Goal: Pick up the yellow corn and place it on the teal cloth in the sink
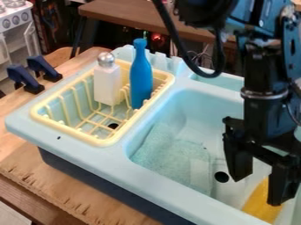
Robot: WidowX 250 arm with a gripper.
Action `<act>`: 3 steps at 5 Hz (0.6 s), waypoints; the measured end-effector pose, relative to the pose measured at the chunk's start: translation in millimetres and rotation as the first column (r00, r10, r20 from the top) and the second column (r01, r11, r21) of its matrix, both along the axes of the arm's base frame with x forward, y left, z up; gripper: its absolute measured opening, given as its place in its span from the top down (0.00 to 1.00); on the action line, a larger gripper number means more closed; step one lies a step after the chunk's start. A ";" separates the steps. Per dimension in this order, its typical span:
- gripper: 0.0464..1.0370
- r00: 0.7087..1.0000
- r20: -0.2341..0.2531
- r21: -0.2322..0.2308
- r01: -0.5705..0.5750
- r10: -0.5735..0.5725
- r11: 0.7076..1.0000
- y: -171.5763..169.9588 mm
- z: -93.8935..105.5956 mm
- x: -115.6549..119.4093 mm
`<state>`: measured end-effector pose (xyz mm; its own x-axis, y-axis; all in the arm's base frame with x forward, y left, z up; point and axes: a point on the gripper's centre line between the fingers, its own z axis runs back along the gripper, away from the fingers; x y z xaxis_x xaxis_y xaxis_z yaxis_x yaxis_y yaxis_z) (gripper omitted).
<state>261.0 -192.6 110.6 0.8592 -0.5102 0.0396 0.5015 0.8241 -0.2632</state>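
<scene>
My gripper (258, 179) hangs over the right part of the sink basin, pointing down, its two fingers spread apart with nothing between them. A yellow object (263, 203) lies in the basin just below and behind the fingers, partly covered by the nearer one. Left of the gripper, a pale, speckled cloth-like sheet (176, 156) rests on the basin floor. In the yellow dish rack (107, 141) at the left, a blue bottle (140, 74) and a white shaker with a silver top (108, 83) stand upright.
The light blue sink (111, 162) has a raised rim around its basins, with a dark drain hole (222, 176) beside the gripper. Two dark blue clamps (24, 78) sit on the wooden table (76, 193) at the left. A toy stove (15, 19) stands behind.
</scene>
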 end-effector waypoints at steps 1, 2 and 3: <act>0.03 0.999 -0.024 0.040 -0.021 0.022 0.999 -5.5 -11.2 7.7; 0.07 0.997 -0.062 0.039 -0.043 0.045 0.998 -7.7 -24.1 12.4; 0.25 0.995 -0.069 0.031 -0.068 0.070 0.997 -10.7 -25.3 12.4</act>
<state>273.4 -203.3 85.3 0.8923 -0.4500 -0.0354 0.4249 0.8638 -0.2710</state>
